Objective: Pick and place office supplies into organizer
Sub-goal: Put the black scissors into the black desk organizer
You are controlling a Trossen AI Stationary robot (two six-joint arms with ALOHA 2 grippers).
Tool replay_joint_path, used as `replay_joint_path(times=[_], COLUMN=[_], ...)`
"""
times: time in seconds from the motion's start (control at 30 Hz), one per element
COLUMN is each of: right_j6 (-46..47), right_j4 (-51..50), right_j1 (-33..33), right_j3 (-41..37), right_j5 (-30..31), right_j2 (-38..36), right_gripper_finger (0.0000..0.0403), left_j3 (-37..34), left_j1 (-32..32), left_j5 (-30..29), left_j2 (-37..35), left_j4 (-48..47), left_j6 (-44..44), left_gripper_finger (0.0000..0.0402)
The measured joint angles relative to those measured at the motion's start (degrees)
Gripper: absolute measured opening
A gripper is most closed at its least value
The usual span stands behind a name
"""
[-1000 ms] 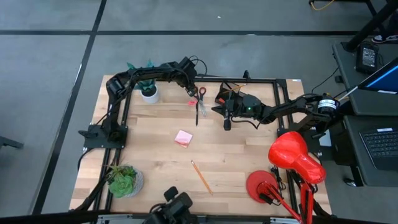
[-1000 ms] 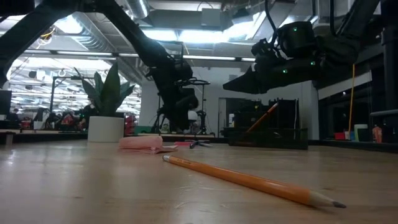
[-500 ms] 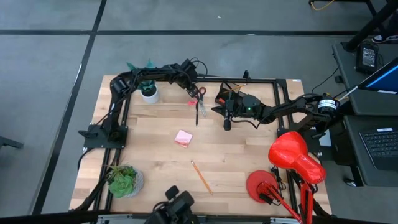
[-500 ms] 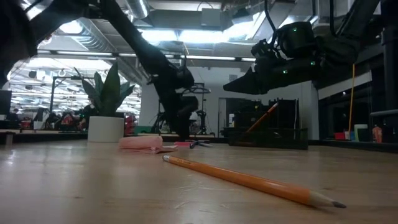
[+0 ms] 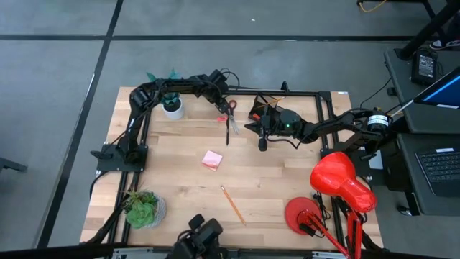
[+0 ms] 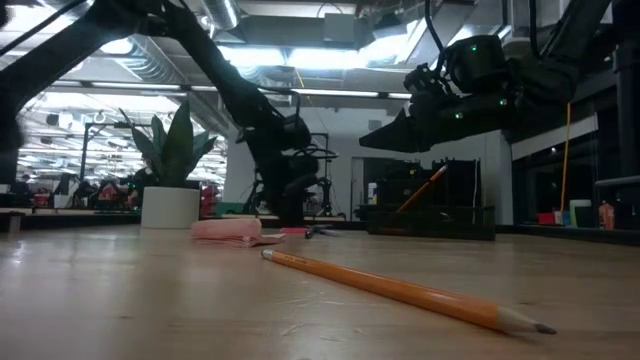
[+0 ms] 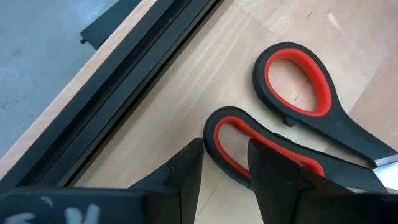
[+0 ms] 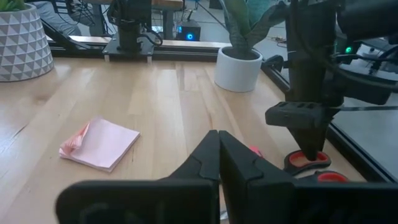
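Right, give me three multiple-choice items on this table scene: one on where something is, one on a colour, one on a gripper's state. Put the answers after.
1. Where is the left gripper?
A. Down at the handles of the scissors
B. Over the pink sticky-note pad
C. Beside the red desk lamp

2. What colour lines the scissor handle loops?
A. Blue
B. Red
C. Yellow

3. How do the fingers of the right gripper stand?
A. Wide apart
B. Closed on the pencil
C. Shut, holding nothing

Answers:
1. A: the left wrist view shows its fingers astride one handle loop, and the high view puts it at the scissors near the table's far edge.
2. B: the left wrist view shows red inside both black loops.
3. C: the right wrist view shows its two fingers pressed together, with nothing between them; the pencil lies alone on the table.
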Motion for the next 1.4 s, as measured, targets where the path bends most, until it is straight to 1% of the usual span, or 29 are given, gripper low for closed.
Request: replay_joint_path(times=[0.27,0.43,0.53,0.7,0.77,0.93,1.17,1.33,1.4], right_j6=[0.0,0.0,0.01,0.0,0.0,0.0,0.01,0.0,0.01], right_j4=[-0.02,-0.01,0.0,0.0,0.0,0.02,-0.19,-0.5,-0.5], right_j1=[0.0,0.0,-0.01,0.0,-0.01,0.0,-0.01,0.0,0.0], right_j3=[0.0,0.0,0.0,0.0,0.0,0.0,0.0,0.0,0.0], right_j5=[0.0,0.0,0.01,0.02,0.02,0.02,0.02,0.02,0.02], right_j2=[0.0,0.0,0.02,0.02,0.02,0.02,0.02,0.02,0.02], right_gripper_finger=[0.0007,0.0007,0.0007,0.0007,0.0007,0.0007,0.0007,0.0007,0.0007], left_j3=[0.13,0.1,0.1,0.04,-0.01,-0.09,-0.13,1.93,2.4], left_j1=[0.43,0.15,0.15,-0.03,-0.27,-1.34,-1.95,-2.22,-2.3], left_j5=[-1.55,-5.46,-6.76,-7.89,-8.41,-12.41,-13.26,-13.08,-12.11], left_j2=[-0.22,-0.24,-0.26,-0.19,-0.15,-0.17,-0.15,-0.15,-0.53], left_j4=[-4.79,-5.98,-6.73,-7.27,-7.32,-7.41,-6.71,-7.26,-7.03], left_j6=[-2.67,-2.55,-2.58,-2.37,-1.0,1.54,2.73,4.45,5.59], left_gripper_finger=[0.0108,0.0098,0.0088,0.0063,0.0049,0.0012,0.0012,0.0012,0.0011])
